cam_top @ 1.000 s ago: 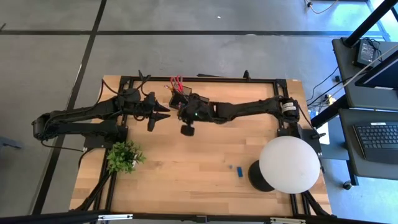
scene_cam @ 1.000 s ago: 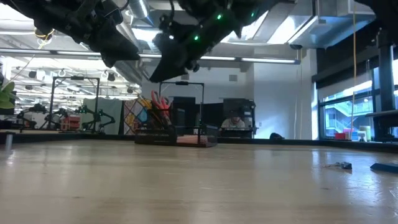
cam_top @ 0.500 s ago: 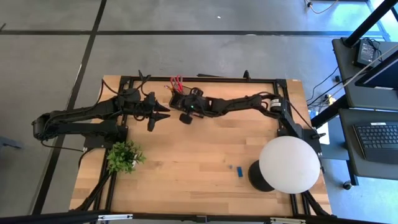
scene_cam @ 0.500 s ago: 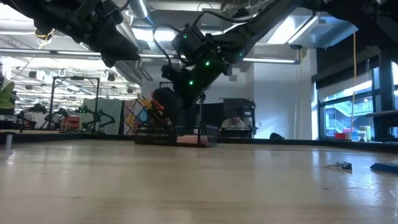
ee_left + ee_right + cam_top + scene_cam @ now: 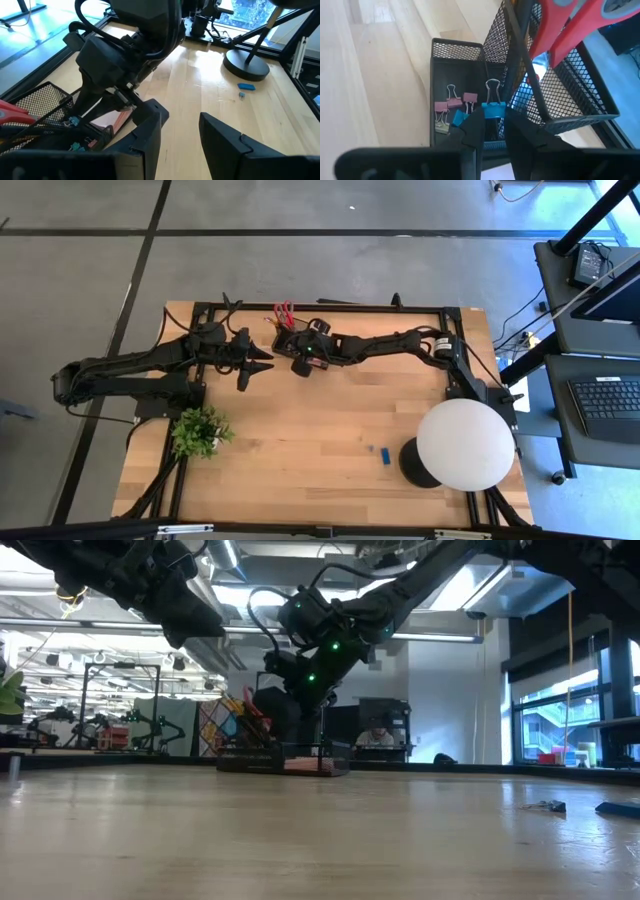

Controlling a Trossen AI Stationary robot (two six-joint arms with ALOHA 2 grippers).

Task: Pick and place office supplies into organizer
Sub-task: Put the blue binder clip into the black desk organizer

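Since a second ago, the right arm has been pulling in toward the table's far edge, and its right gripper (image 5: 303,358) is now hanging right over the organizer (image 5: 291,340), lower in the low view than it was. Seen from its own wrist, the fingers are pinching a blue binder clip (image 5: 493,107) above the organizer's small mesh compartment, where pink clips (image 5: 454,105) and another blue one are already lying. Red-handled scissors (image 5: 580,25) are standing in the taller mesh cup beside it, and a pink sticky-note pad (image 5: 116,119) is showing in the low tray.

To the left of the organizer, the left gripper (image 5: 253,367) is hovering above the boards with its fingers parted and nothing between them; it is sitting where it was a second ago.

Pale wooden planks are making up the table (image 5: 310,440), which is framed by black rails. A green potted plant (image 5: 199,430) is standing near the left edge, a white globe lamp (image 5: 464,444) on a round black base is occupying the right front corner, and a small blue block (image 5: 383,455) is lying on the bare wood just left of that base.

Around the table, grey concrete floor (image 5: 300,260) is stretching away, crossed by dark tape lines. A desk with a keyboard (image 5: 608,396) is standing to the right. Beyond the table, the low view is showing a bright workshop with ceiling lights, tall windows (image 5: 560,710) on the right, and a person (image 5: 376,737) seated far back.
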